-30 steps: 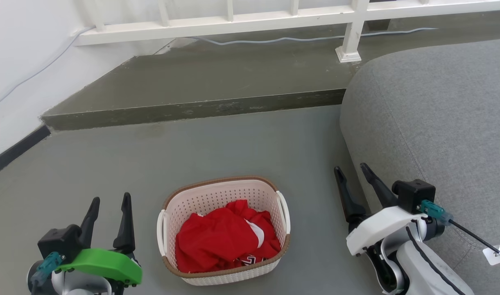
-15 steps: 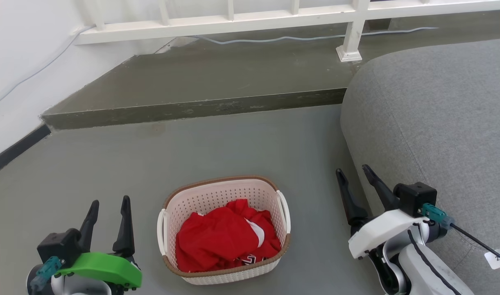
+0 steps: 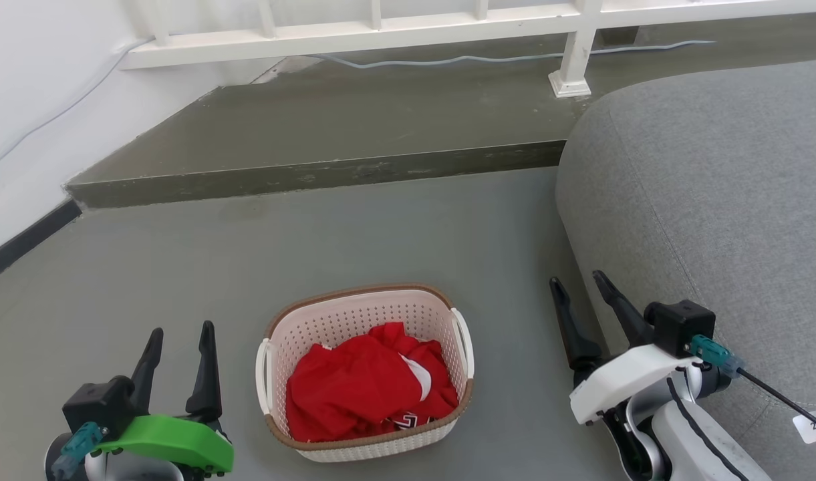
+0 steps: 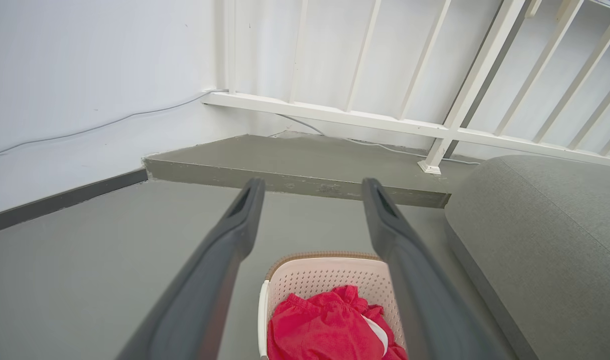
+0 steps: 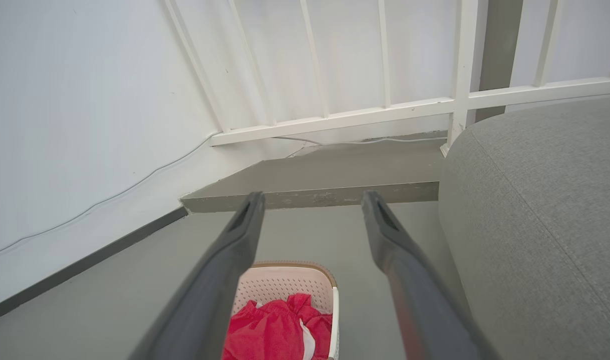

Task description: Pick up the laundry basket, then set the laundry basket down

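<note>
Laundry basket, cream perforated plastic with a brown woven-look rim, is sitting on the floor near the rounded front of the grey sofa and carrying a crumpled red garment. Right gripper is hovering between basket and sofa, just beside the sofa, its fingers standing moderately wide and holding nothing. Left gripper is hovering on the basket's far side from the sofa, fingers likewise parted and empty. Step in hand, by judgement: withdrawal after setting the basket down. Each gripper is needing to close empty and draw back, leaving the basket where it is. Markings: white and dark print is showing on the garment, unreadable; a white tag is dangling over the sofa, its writing too small to read.
</note>
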Controlling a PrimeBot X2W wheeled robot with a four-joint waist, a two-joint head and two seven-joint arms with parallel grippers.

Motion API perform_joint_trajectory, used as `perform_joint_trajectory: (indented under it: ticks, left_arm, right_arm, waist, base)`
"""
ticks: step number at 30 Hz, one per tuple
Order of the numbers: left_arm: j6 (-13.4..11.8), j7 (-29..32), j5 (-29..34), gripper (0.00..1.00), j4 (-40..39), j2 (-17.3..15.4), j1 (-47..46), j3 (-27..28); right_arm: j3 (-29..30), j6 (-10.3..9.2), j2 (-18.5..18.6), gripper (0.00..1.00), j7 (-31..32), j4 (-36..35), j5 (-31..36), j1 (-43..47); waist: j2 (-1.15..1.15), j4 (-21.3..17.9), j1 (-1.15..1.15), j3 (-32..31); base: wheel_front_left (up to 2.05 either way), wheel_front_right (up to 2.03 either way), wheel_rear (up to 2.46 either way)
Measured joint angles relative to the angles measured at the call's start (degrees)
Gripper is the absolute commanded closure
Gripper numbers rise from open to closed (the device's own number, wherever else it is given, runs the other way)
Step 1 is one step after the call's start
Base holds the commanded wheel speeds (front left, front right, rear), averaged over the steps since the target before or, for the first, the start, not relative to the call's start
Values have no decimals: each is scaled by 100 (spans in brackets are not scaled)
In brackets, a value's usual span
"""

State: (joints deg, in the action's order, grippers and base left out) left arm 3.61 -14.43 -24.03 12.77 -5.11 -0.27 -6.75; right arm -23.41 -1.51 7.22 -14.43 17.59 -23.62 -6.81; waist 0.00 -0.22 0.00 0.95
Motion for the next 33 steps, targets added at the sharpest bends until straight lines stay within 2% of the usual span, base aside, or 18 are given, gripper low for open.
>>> perform_joint_trajectory:
  ticks: [19, 20, 27, 33]
  left_arm:
    - [100, 0, 74, 0, -10, 53, 21, 94]
    - [101, 0, 73, 100, -12, 56, 21, 98]
    - [96, 38, 24, 100, 332, 162, 131, 62]
    - [97, 188, -323, 100, 363, 176, 127, 160]
  right_arm:
    - [127, 99, -69, 0, 0, -19, 168, 30]
    - [130, 100, -79, 100, 0, -20, 193, 30]
    - [92, 98, -146, 100, 3, 252, 174, 348]
    - [208, 120, -169, 100, 51, 209, -188, 352]
  waist:
    - [0, -32, 0, 65]
    - [0, -32, 0, 71]
    - [0, -32, 0, 71]
    - [0, -31, 0, 60]
  base:
    - [0, 0, 0]
    - [0, 0, 0]
    - [0, 0, 0]
    - [0, 0, 0]
